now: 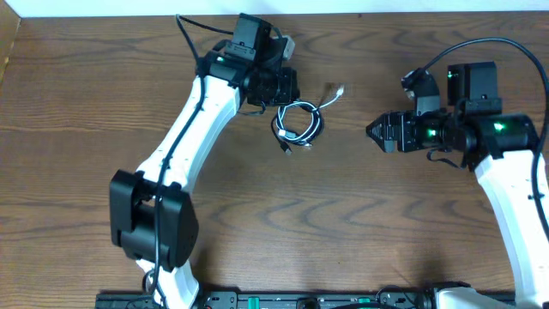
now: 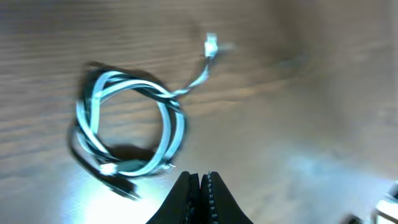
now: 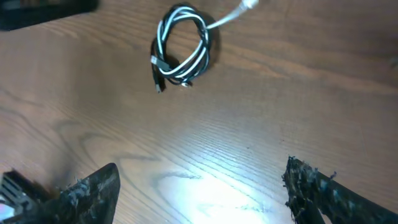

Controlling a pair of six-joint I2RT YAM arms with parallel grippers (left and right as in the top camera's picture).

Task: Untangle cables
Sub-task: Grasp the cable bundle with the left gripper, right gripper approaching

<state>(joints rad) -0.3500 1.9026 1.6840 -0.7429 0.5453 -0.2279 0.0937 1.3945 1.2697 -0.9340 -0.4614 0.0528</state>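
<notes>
Two cables (image 1: pixel 296 135) are seen on the tabletop (image 1: pixel 86 112), one white and one black, wound together into a single loose ring between the two arms. The ring lies just beside the left tool (image 2: pixel 200 185) and well apart from the right tool (image 3: pixel 200 168). One white tail is led out of the ring toward the far edge and is ended by a small white plug (image 2: pixel 211 45), which rests on the wood clear of the coil. On the opposite side one black plug (image 2: pixel 127 188) is pushed out from under the ring. In the left wrist view the two fingers of the left tool are pressed together with nothing between them, and the ring is not touched by them. In the right wrist view the two fingers of the right tool are spread wide over bare wood – nothing is held.
</notes>
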